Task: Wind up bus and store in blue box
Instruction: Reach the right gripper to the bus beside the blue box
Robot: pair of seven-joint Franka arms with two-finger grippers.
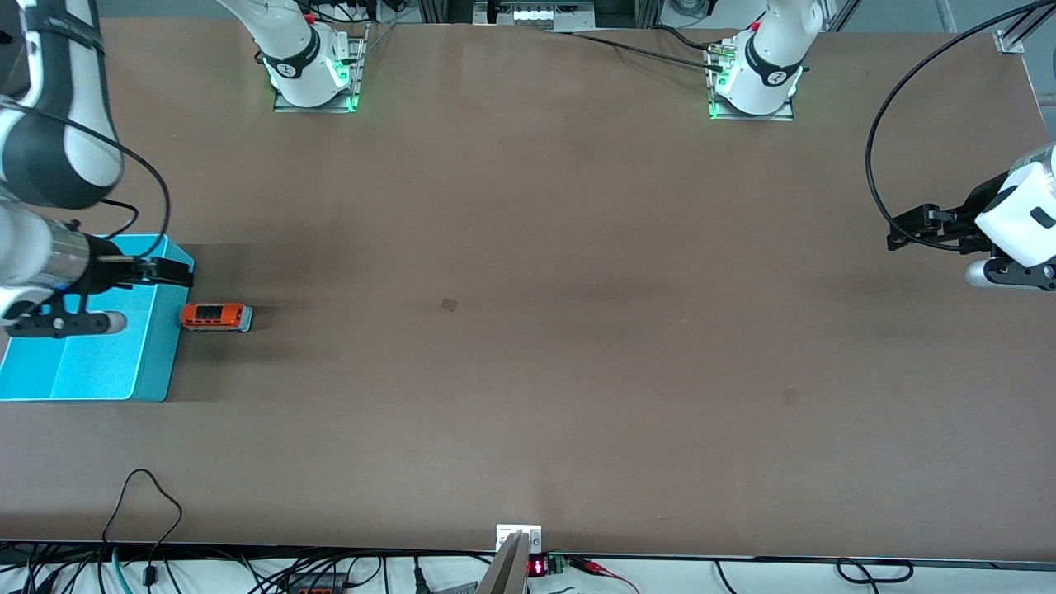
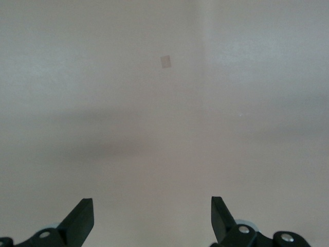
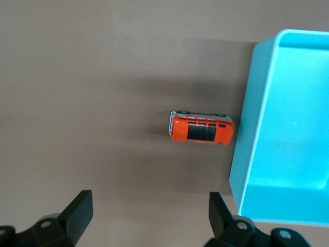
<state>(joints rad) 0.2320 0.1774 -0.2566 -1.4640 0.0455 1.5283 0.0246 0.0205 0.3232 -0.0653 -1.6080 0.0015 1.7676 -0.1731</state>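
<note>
Right gripper (image 1: 177, 272): up over the blue box (image 1: 153, 363) wall on the bus side, fingers spread wide, nothing held. Bus (image 1: 216, 317): on the table (image 1: 528, 371), upright on its wheels, just beside the box's outer wall, outside it. No readable writing on bus or box. Right wrist view only: dark slatted roof of bus (image 3: 201, 129), one end touching or nearly touching box (image 3: 267, 103). Left gripper (image 1: 907, 231): waiting over bare table at the left arm's end, released; left wrist view shows fingers (image 2: 79, 221) apart and a small pale patch (image 2: 165, 62).

The right end effector (image 1: 169, 271) hangs in the air with its fingers (image 3: 79, 208) spread wide and empty. The left end effector (image 1: 907, 231), also spread wide, waits aloft, holding nothing.
</note>
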